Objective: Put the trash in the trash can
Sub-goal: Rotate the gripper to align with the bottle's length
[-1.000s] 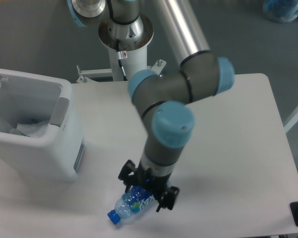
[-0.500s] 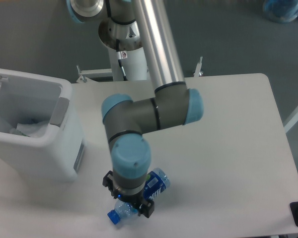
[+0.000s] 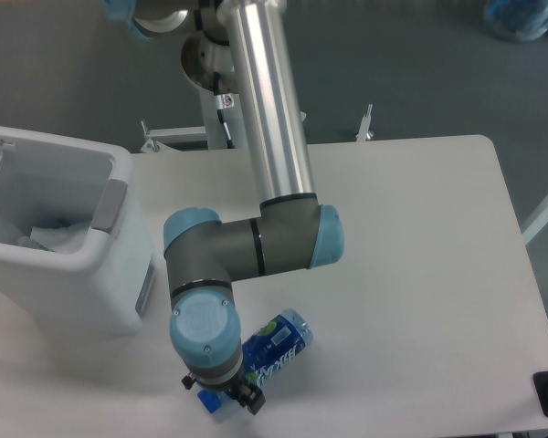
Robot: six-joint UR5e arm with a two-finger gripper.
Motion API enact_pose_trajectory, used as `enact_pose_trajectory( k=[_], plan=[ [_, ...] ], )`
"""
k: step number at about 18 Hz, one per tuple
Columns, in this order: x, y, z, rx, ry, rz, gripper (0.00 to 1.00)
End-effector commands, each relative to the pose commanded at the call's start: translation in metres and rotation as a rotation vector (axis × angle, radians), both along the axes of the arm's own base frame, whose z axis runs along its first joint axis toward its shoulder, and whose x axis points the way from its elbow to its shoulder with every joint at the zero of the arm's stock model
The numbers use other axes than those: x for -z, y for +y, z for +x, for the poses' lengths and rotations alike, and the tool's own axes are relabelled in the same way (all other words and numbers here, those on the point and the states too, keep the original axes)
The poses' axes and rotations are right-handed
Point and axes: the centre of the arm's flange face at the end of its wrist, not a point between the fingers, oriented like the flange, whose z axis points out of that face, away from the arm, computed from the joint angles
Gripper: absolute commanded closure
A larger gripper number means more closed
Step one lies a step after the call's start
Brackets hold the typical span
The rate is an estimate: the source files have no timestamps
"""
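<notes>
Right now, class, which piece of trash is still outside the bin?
The bottle, lying on the table under the gripper; the wrapper is inside the bin.

One fixed camera looks steeply down from above onto the table.

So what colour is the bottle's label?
Blue with a green patch, on the bottle, in the fixed camera view.

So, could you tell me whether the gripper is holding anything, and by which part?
It cannot be told: the gripper sits over the bottle near its cap end, but the wrist hides any contact.
</notes>
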Motion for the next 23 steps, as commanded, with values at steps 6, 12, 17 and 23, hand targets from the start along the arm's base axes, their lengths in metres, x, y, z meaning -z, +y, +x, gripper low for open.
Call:
enact_pose_trajectory(
  k=[6, 12, 17, 23],
  plan=[
    [0.017, 0.012, -0.002, 0.007, 0.031, -0.025, 0.00],
    [0.027, 0.016, -0.003, 0.009, 0.038, -0.039, 0.00],
    [0.028, 0.016, 0.000, 0.009, 0.028, -0.038, 0.37],
    [0.011, 0.016, 0.001, 0.003, 0.028, -0.011, 0.61]
  ],
)
